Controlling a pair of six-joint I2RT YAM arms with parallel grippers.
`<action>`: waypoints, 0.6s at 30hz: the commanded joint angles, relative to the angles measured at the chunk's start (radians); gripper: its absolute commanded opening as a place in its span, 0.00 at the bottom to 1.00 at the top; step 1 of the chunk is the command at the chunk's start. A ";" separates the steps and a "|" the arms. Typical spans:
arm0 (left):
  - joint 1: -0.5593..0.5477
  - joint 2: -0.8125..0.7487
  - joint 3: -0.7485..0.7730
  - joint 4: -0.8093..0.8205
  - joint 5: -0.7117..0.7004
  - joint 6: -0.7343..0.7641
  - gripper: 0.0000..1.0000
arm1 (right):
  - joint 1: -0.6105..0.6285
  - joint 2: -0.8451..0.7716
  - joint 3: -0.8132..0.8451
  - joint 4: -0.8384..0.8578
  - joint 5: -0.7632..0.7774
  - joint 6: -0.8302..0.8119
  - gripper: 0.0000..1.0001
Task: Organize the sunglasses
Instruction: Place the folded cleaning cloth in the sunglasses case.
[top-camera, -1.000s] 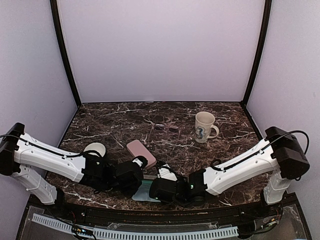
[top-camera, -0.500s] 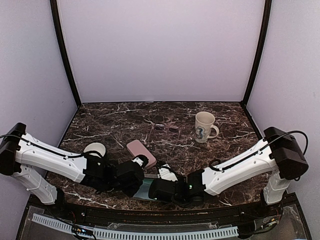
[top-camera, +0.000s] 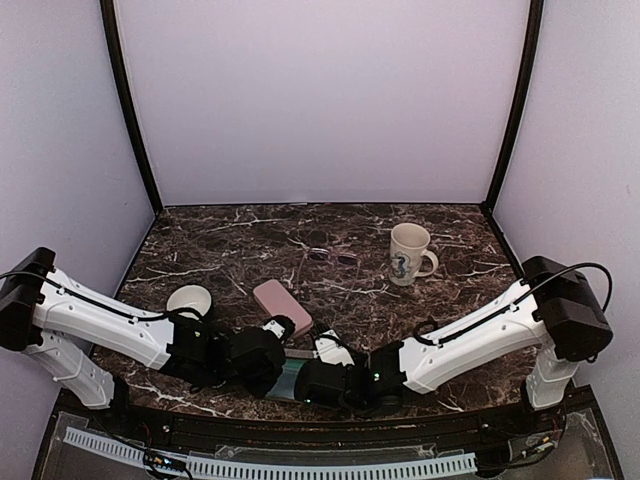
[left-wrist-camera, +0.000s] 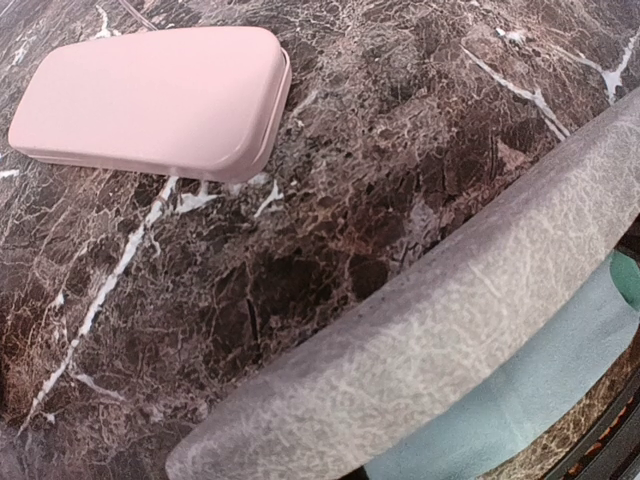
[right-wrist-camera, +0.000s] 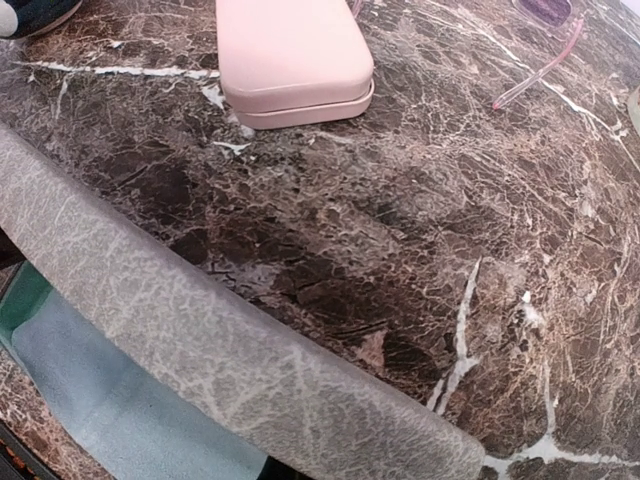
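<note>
Sunglasses (top-camera: 333, 257) w/ thin pink frame, dk lenses.

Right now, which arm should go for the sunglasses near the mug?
Probably right: the sunglasses show in its wrist view with bare table between, while the pink case lies across the left arm's path.

Glossy marble table (top-camera: 220, 240) — smooth matt pink case (left-wrist-camera: 150, 95)

Your top camera looks down across the dark marble table (top-camera: 250, 240); both wrist cameras sit low, close, facing the same oblong pink case (left-wrist-camera: 150, 95) and textured grey case (right-wrist-camera: 200, 350).
</note>
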 joint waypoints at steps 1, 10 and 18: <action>-0.013 0.002 -0.023 -0.044 -0.021 -0.028 0.01 | 0.009 0.015 0.008 -0.051 0.018 0.004 0.04; -0.046 0.020 -0.001 -0.077 -0.052 -0.075 0.17 | 0.021 0.003 0.009 -0.060 0.024 0.013 0.16; -0.086 0.016 0.023 -0.123 -0.080 -0.120 0.28 | 0.042 -0.024 0.002 -0.070 0.027 0.032 0.21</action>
